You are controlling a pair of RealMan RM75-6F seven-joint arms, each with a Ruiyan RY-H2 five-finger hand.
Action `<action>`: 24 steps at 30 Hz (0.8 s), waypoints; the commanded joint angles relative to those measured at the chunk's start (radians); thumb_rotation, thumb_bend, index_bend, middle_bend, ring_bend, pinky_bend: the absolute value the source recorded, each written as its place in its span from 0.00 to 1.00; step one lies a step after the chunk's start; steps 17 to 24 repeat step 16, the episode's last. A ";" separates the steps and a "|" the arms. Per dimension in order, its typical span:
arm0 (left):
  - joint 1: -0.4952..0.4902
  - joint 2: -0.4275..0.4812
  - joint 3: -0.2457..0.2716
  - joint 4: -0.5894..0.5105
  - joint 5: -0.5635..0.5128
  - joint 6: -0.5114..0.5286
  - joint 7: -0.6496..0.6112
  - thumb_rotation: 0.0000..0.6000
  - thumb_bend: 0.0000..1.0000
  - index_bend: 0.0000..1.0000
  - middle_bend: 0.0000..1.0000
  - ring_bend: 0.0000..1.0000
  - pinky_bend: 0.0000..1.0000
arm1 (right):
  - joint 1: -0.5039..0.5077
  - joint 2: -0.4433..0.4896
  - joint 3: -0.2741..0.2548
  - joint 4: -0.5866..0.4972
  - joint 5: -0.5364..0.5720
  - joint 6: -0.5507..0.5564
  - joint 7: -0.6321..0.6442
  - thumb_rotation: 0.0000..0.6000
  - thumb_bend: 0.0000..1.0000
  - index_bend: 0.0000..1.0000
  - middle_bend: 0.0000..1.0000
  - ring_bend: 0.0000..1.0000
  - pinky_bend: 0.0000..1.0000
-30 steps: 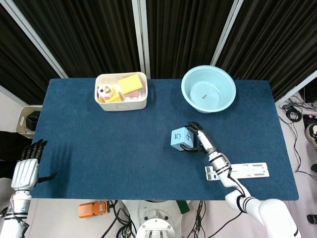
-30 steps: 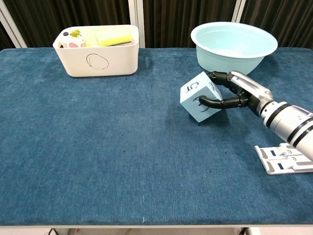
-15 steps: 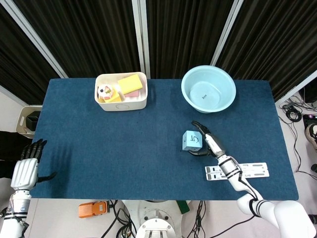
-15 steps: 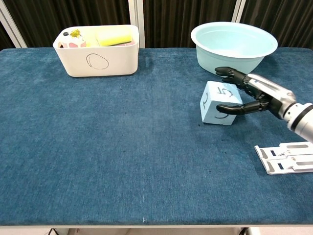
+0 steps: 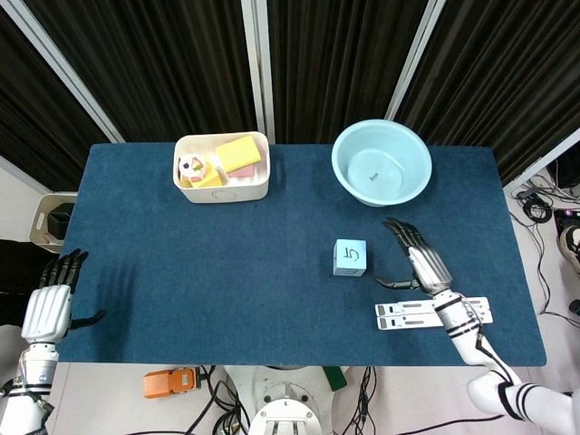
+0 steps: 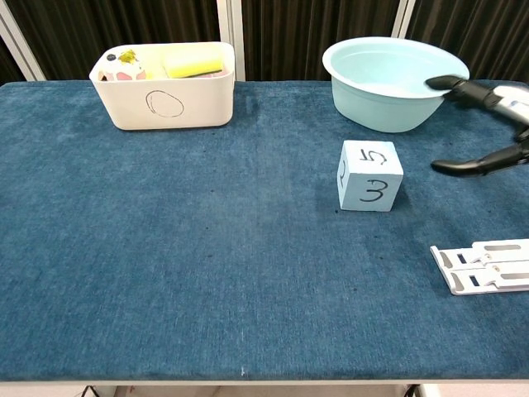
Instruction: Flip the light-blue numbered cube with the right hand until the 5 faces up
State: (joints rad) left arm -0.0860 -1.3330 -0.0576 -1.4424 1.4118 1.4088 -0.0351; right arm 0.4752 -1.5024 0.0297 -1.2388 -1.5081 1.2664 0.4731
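The light-blue numbered cube [image 5: 350, 257] [image 6: 369, 175] rests flat on the blue table cloth, right of centre. Its top face shows a 5, and its front face shows a 3 in the chest view. My right hand [image 5: 419, 257] [image 6: 488, 124] hovers to the right of the cube, fingers spread, holding nothing and clear of the cube. My left hand [image 5: 50, 301] hangs off the table's front left corner, fingers apart and empty. It does not show in the chest view.
A light-blue basin [image 5: 381, 163] [image 6: 395, 82] stands behind the cube. A white bin [image 5: 222, 168] [image 6: 164, 84] with yellow and patterned items sits at the back left. A white flat bracket [image 5: 435, 314] [image 6: 483, 267] lies near the front right edge.
The right hand set the tilted cube down flat with the 5 on top, let go, and drew back to the right with its fingers spreading. The left hand stayed put.
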 commanded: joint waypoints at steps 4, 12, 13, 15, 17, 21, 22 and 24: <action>-0.005 -0.012 -0.005 0.007 0.005 0.008 -0.001 1.00 0.01 0.01 0.00 0.00 0.00 | -0.146 0.287 -0.005 -0.372 0.081 0.125 -0.354 0.76 0.31 0.00 0.02 0.00 0.00; 0.001 -0.020 -0.008 0.009 0.010 0.029 -0.014 1.00 0.01 0.01 0.00 0.00 0.00 | -0.267 0.358 -0.045 -0.450 0.049 0.250 -0.414 0.76 0.31 0.00 0.02 0.00 0.00; 0.002 -0.020 -0.007 0.008 0.011 0.033 -0.015 1.00 0.01 0.01 0.00 0.00 0.00 | -0.282 0.357 -0.052 -0.448 0.038 0.265 -0.409 0.76 0.31 0.00 0.02 0.00 0.00; 0.005 -0.019 -0.005 0.007 0.016 0.040 -0.012 1.00 0.01 0.01 0.00 0.00 0.00 | -0.307 0.351 -0.061 -0.441 0.020 0.290 -0.399 0.76 0.31 0.00 0.02 0.00 0.00; 0.006 -0.019 -0.005 0.006 0.017 0.043 -0.011 1.00 0.01 0.01 0.00 0.00 0.00 | -0.317 0.348 -0.064 -0.437 0.012 0.300 -0.395 0.76 0.31 0.00 0.02 0.00 0.00; 0.006 -0.019 -0.005 0.006 0.017 0.043 -0.011 1.00 0.01 0.01 0.00 0.00 0.00 | -0.317 0.348 -0.064 -0.437 0.012 0.300 -0.395 0.76 0.31 0.00 0.02 0.00 0.00; 0.006 -0.019 -0.005 0.006 0.017 0.043 -0.011 1.00 0.01 0.01 0.00 0.00 0.00 | -0.317 0.348 -0.064 -0.437 0.012 0.300 -0.395 0.76 0.31 0.00 0.02 0.00 0.00; 0.006 -0.019 -0.005 0.006 0.017 0.043 -0.011 1.00 0.01 0.01 0.00 0.00 0.00 | -0.317 0.348 -0.064 -0.437 0.012 0.300 -0.395 0.76 0.31 0.00 0.02 0.00 0.00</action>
